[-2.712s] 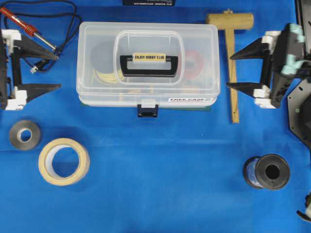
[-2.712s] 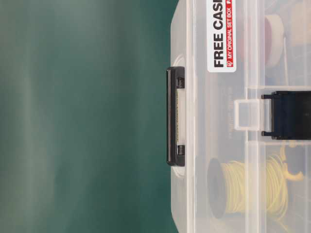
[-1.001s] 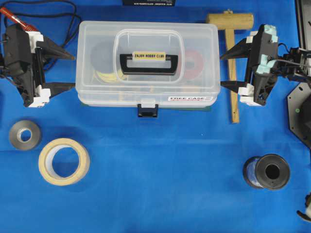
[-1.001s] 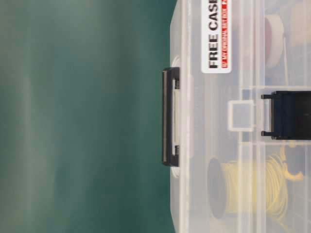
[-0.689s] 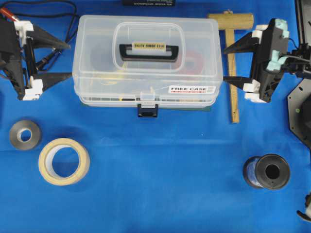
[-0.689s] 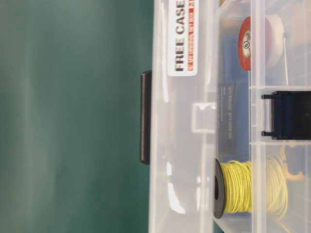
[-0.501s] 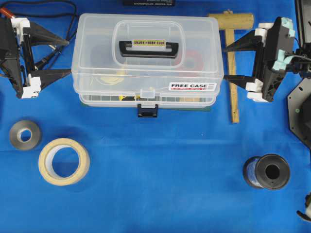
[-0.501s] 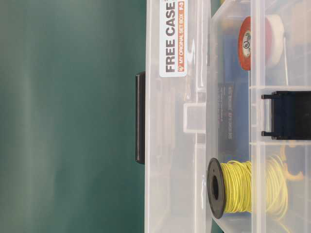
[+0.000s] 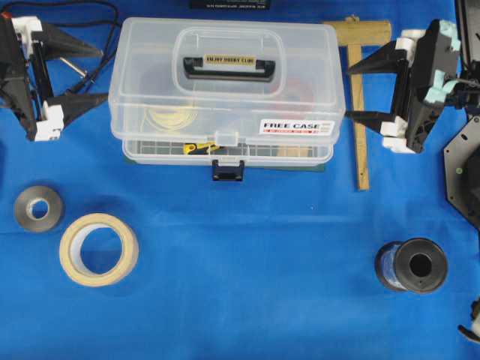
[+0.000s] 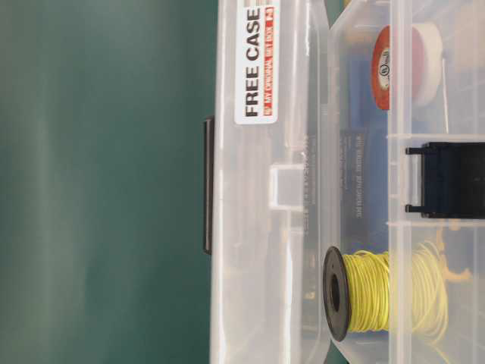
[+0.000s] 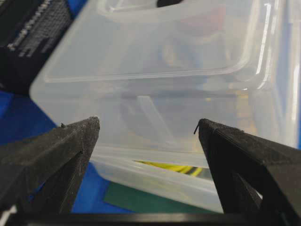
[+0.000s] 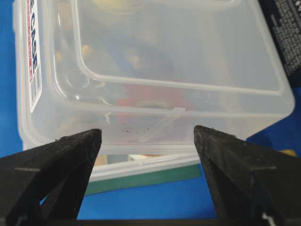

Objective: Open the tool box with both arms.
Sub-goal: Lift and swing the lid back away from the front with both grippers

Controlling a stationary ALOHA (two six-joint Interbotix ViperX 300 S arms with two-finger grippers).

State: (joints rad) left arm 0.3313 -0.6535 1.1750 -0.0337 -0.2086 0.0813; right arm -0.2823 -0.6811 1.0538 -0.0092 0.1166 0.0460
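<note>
The tool box [image 9: 225,90] sits at the far middle of the blue bench [image 9: 247,285], its long axis running left to right, so each short end faces one hand. Its lid [image 10: 261,227] is already raised off the base at the front, with a gap showing the yellow wire spool [image 10: 364,292] and the black latch [image 9: 227,169] hanging free below

The left hand [image 9: 94,73] presses a fingertip against the lid's left end, fingers spread wide apart and gripping nothing. The right hand [image 9: 352,91] mirrors it at the other end, also spread and empty, its tips very near the lid's side wall; whether they touch I cannot tell. Both wrist views show the lid's end wall straight ahead between the fingers [image 11: 70,141], with the lid rim above the base rim

Judging by this, both hands lie about equally close, and the lid must swing up and back on its far hinge. The wooden mallet [image 9: 358,97] lies under the right hand; the soldering iron's cord [image 9: 112,30] crowds the left side
</note>
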